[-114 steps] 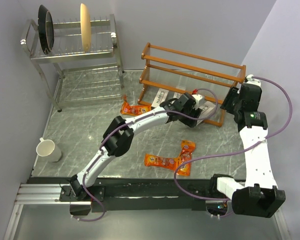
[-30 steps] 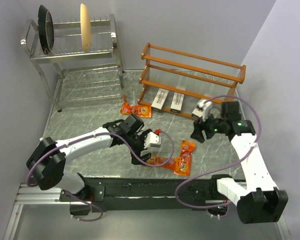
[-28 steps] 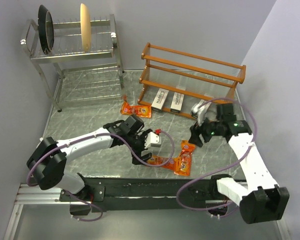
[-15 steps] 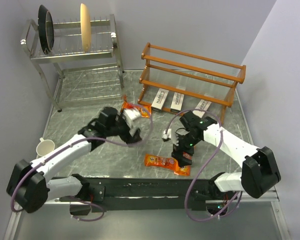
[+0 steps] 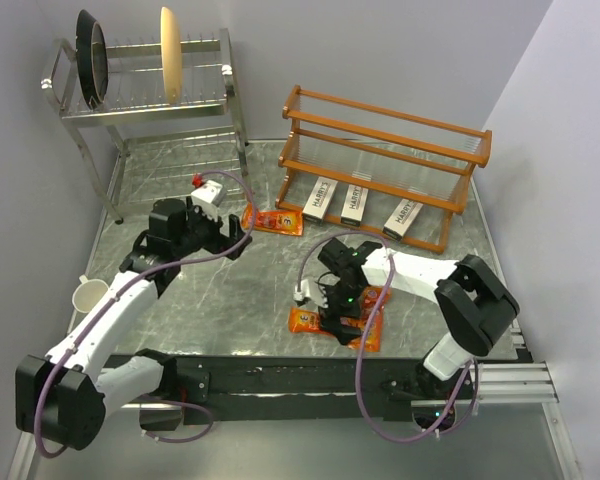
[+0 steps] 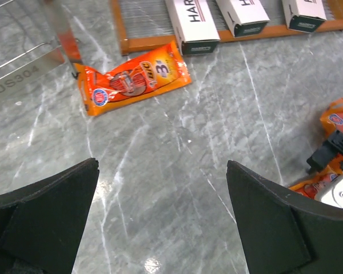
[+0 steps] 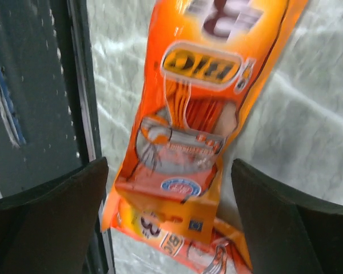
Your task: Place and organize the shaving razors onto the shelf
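Three pale-grey HARRY'S boxes (image 5: 320, 197) (image 5: 355, 203) (image 5: 403, 217) lie side by side on the bottom tier of the orange-brown shelf (image 5: 385, 125). One orange pack (image 5: 273, 220) lies on the table left of the shelf; it also shows in the left wrist view (image 6: 131, 80). Two orange packs (image 5: 315, 322) (image 5: 372, 312) lie crossed near the front edge. My left gripper (image 5: 235, 232) (image 6: 163, 217) is open and empty, above bare table short of the lone pack. My right gripper (image 5: 338, 305) (image 7: 168, 222) is open, just above the upper crossed pack (image 7: 200, 103), jaws either side of it.
A steel dish rack (image 5: 150, 90) with a pan and a plate stands at the back left. A white mug (image 5: 90, 297) sits at the left edge. The black front rail (image 7: 40, 85) runs close beside the crossed packs.
The third grey box now lies on the shelf's bottom tier. My right gripper moved from the shelf down over the crossed packs. My left gripper swung back left toward the lone pack.
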